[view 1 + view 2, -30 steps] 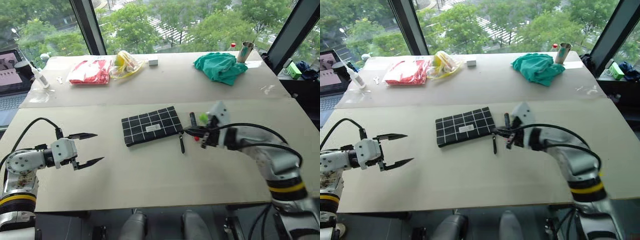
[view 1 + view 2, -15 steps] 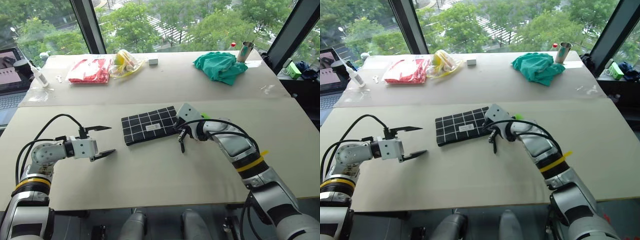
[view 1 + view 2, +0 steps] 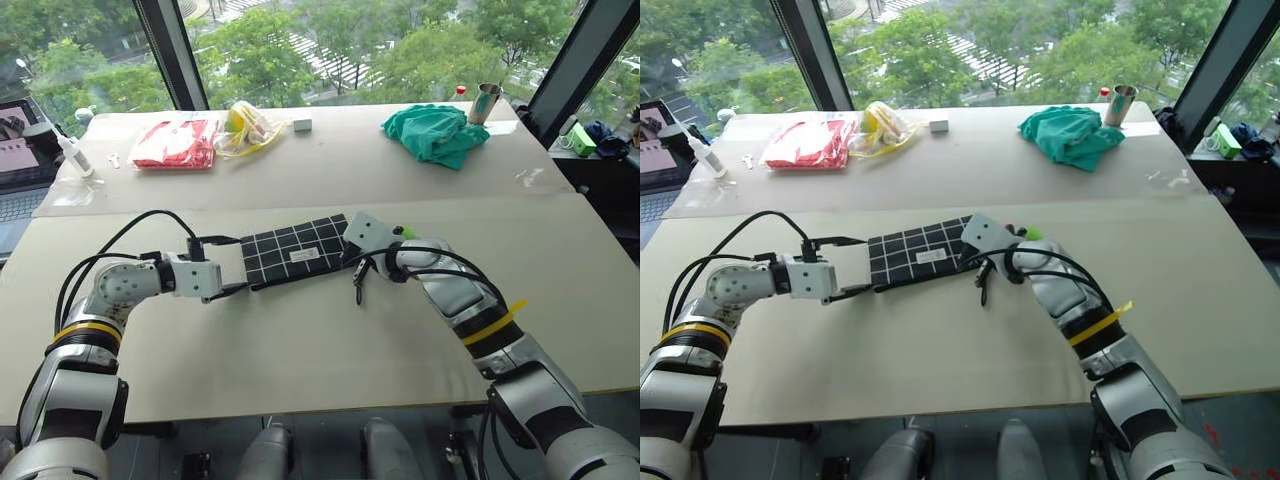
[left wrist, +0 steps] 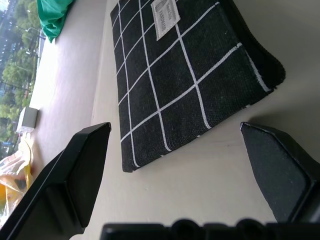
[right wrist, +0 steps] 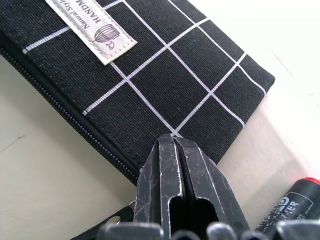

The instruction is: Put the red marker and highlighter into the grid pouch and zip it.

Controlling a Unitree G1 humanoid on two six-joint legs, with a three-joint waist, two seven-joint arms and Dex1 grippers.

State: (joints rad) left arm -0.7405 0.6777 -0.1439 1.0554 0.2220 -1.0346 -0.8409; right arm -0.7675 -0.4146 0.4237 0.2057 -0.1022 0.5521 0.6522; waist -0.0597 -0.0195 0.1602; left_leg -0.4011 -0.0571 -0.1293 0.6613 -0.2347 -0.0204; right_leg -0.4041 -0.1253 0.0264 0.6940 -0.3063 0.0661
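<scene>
The grid pouch point(image 3: 290, 252) lies flat in the middle of the table, its black zipper pull point(image 3: 359, 287) dangling at the right end. My left gripper point(image 3: 233, 266) is open, one finger on each side of the pouch's left end point(image 4: 185, 75), touching nothing. At the right end my right gripper point(image 3: 353, 262) is shut, its tips point(image 5: 172, 142) resting on the pouch's corner beside the zip. The red marker point(image 5: 295, 200) lies just beyond that corner. The light-green highlighter point(image 3: 405, 232) peeks out behind my right wrist.
At the back of the table sit a red packet point(image 3: 180, 142), a yellow bag point(image 3: 250, 125), a small white box point(image 3: 303, 124), a green cloth point(image 3: 435, 132) and a metal cup point(image 3: 487, 100). A laptop point(image 3: 18, 150) and a white bottle point(image 3: 70, 152) stand far left.
My left gripper has moved right and forward, staying open, until its fingers flank the pouch's left end. My right gripper, still shut, has shifted left from the pens to the pouch's right corner.
</scene>
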